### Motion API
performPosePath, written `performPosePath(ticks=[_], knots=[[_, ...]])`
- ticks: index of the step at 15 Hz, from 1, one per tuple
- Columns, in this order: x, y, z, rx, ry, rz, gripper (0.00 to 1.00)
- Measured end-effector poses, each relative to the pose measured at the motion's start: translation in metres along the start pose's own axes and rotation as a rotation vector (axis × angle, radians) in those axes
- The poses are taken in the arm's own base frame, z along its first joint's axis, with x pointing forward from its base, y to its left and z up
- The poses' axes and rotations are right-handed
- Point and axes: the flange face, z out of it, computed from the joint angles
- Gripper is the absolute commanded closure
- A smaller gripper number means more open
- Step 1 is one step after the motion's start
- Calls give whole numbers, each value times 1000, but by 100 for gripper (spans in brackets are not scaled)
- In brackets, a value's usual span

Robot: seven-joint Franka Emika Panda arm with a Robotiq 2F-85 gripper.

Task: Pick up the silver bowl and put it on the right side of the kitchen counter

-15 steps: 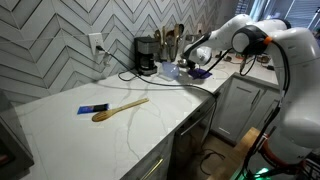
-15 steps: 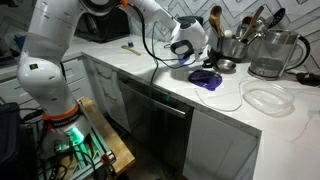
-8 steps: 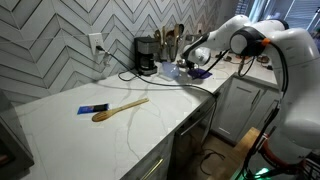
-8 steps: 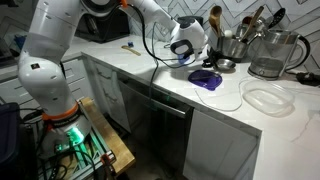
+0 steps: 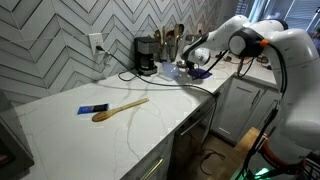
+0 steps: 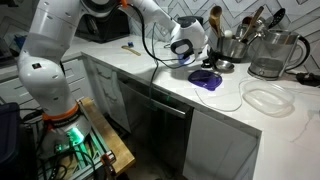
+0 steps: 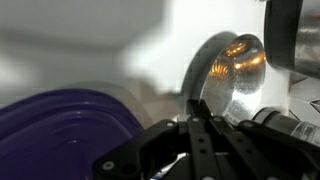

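At the centre of an exterior view, the gripper [image 6: 187, 52] is hovering over the kitchen counter [image 6: 110, 50]. The silver bowl [image 6: 226, 66] is sitting on the counter to the gripper's right in the frame, at the foot of the utensil pot [image 6: 236, 46] and just beyond the purple disc [image 6: 205, 78]. In an exterior view from the opposite end, the gripper [image 5: 190, 62] is hanging at upper right, near the coffee maker [image 5: 146, 55]; the bowl is too small to pick out there, and the jaws cannot be read. In the wrist view, the fingers [image 7: 196, 135] are looking pressed together along a thin seam at bottom centre, pinching the silver bowl's rim. The silver bowl [image 7: 235, 78] is gleaming just up and right of them, and the purple disc [image 7: 70, 130] is filling the lower left. Being round, the bowl is offering no long axis, so the jaws are holding it by its rim and will likely be spreading to let it go.
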Motion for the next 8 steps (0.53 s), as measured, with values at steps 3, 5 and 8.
performPosePath(ticks=[3,5,8], knots=[[0,-1,0,-7,-1,-3,59],[1,-1,-1,-9,-1,-4,44],[-1,-8,-5,1,-6,-13,22]])
